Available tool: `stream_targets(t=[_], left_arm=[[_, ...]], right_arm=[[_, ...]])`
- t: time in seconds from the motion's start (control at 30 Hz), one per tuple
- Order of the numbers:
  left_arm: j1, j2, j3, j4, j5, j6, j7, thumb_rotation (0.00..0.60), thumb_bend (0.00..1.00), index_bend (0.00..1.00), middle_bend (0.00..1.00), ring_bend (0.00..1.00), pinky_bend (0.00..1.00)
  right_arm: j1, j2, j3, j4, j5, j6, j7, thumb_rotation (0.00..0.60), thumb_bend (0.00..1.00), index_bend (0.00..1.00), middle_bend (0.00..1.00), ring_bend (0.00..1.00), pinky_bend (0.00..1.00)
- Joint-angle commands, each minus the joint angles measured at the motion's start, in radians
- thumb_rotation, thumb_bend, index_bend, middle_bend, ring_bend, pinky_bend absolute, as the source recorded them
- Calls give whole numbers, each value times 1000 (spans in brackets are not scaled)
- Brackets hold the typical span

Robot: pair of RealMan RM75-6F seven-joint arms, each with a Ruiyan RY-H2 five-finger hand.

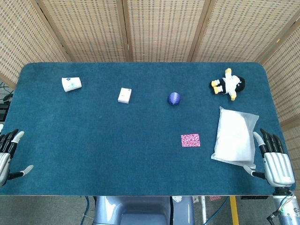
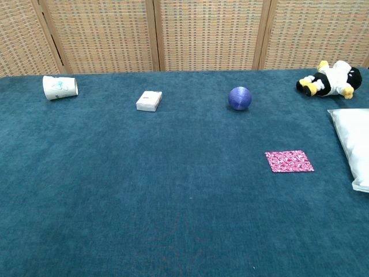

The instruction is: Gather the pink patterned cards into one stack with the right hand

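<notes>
The pink patterned cards [image 1: 190, 140] lie flat on the blue table right of centre, also seen as pink cards [image 2: 289, 161] in the chest view; they look like one neat pile. My right hand [image 1: 273, 159] hovers at the table's front right corner, fingers spread, holding nothing, well to the right of the cards. At the front left edge my left hand [image 1: 8, 152] is likewise spread and empty. Neither hand shows in the chest view.
A white pillow-like bag [image 1: 236, 136] lies between the cards and my right hand. Further back are a penguin plush [image 1: 228, 85], a blue ball [image 1: 174, 98], a small white box [image 1: 124, 95] and a tipped paper cup [image 1: 71, 84].
</notes>
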Motion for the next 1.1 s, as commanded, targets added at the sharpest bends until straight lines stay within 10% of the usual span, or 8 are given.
stream_targets(t=[0.03,0.23,0.43,1.1], left_arm=[[0,0,0,0,0,0,-1,600,0,0,0,0,0],[3,-1,1,2,3,7,1,600,0,0,0,0,0],[-3,-2,-4,1,-8,-4,3,600,0,0,0,0,0],[-4,-8,-10,-8,-17,-2,27,600,0,0,0,0,0]], right_arm=[[1,-1,0,0,2,-2,-2,600,44,0,0,0,0],[3,-2,-1,2,4,-7,-8,600,162,0,0,0,0],[48,2,-10,17,-11,-85,-17,600,978,0,0,0,0],[387,-114,-21,101,-23,-588,13,600,1000,44,0,0,4]])
